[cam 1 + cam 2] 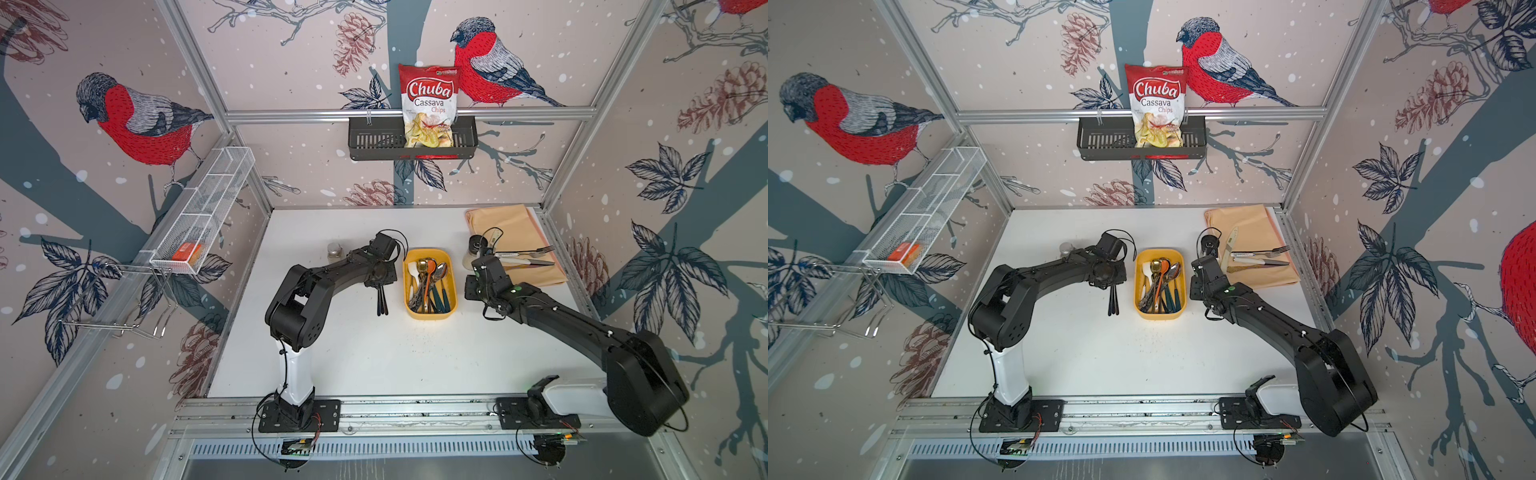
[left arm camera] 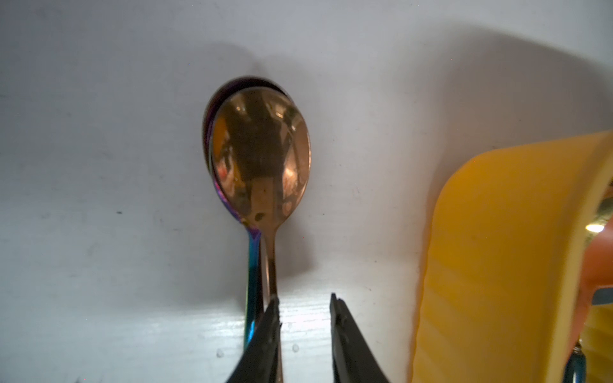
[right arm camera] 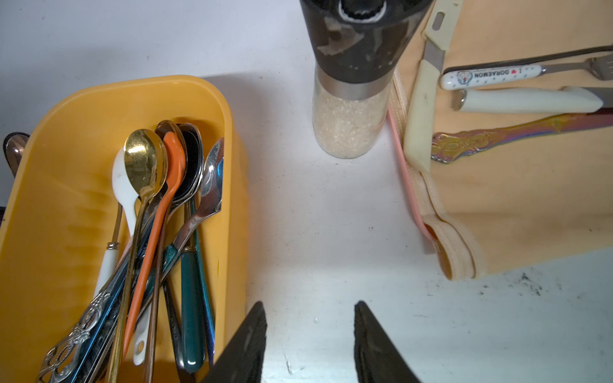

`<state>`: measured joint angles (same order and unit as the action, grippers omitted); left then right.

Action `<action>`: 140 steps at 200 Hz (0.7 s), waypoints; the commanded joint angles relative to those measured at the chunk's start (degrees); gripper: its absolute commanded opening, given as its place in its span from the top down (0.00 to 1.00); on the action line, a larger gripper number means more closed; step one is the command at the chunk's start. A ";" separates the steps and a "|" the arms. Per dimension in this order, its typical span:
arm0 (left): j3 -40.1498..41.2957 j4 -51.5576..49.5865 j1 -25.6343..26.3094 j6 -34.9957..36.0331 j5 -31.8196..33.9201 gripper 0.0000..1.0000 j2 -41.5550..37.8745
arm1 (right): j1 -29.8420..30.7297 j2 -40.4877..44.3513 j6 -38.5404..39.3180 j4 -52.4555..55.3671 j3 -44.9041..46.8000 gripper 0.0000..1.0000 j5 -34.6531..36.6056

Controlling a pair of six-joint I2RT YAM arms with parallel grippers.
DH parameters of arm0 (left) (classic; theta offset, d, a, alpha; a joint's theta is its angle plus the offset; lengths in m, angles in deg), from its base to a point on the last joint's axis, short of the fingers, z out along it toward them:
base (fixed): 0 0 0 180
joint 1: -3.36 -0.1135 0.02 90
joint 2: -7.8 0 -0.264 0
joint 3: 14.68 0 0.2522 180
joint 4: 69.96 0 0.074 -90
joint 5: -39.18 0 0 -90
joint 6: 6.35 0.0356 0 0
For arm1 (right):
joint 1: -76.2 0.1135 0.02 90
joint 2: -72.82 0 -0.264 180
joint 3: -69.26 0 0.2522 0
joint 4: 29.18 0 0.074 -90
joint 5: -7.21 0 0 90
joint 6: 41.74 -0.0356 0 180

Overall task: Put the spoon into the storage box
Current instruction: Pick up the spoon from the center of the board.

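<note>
Copper-coloured, the spoon [image 2: 262, 146] lies on the white table [image 1: 374, 353], nested on a second spoon [image 2: 252, 262] with a rainbow sheen, both outside the storage box [image 2: 491, 265] and just beside its long wall on the left arm's side. The left pincer [image 2: 303, 308] sits low over their handles with its jaws narrowly apart; one fingertip [image 2: 272, 310] touches the copper handle, the other stands clear of it, and nothing is clamped. In both top views three dark handles [image 1: 382, 301] stick out from under this pincer toward the table's front edge.

The yellow storage box [image 1: 430, 313] stands at mid-table between the two arms and already holds a crowded heap of spoons [image 3: 156, 232], bowls toward the back edge; an exact count is not possible, but white, gold, orange, dark and steel bowls show.

The right pincer [image 3: 310, 318] hovers over bare table on the other side of the box, jaws moderately apart and empty. Just past it stands one grinder [image 3: 355, 99] with a black top and pale grains. A small jar [image 1: 334, 251] stands behind the left arm. Toward the back right corner a peach cloth [image 1: 523, 237] carries one fork [image 1: 536, 250], one cream-handled knife [image 3: 428, 109], another white-handled piece [image 3: 530, 99] and one iridescent handle [image 3: 517, 132].
</note>
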<state>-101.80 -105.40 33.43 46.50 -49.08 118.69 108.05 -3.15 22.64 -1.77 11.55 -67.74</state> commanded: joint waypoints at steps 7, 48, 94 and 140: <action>0.59 -0.74 -0.23 -0.10 1.64 0.70 -0.93 | -0.03 0.35 -0.39 -0.75 0.00 0.55 0.81; 0.35 -0.70 -0.24 0.08 1.78 0.70 -0.07 | -0.02 0.23 -0.43 -0.72 -0.24 0.55 0.88; 0.29 -0.38 -0.18 0.40 1.26 0.71 1.19 | -0.02 0.42 -0.48 -0.54 -0.19 0.55 1.04; 0.25 0.04 -0.21 0.54 1.05 0.72 1.25 | -0.04 0.20 -0.65 -0.74 -0.18 0.55 0.96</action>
<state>-101.43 -104.91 33.43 46.52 -47.86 119.80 108.05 -2.97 22.57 -1.68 11.55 -67.72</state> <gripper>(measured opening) 0.284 0.451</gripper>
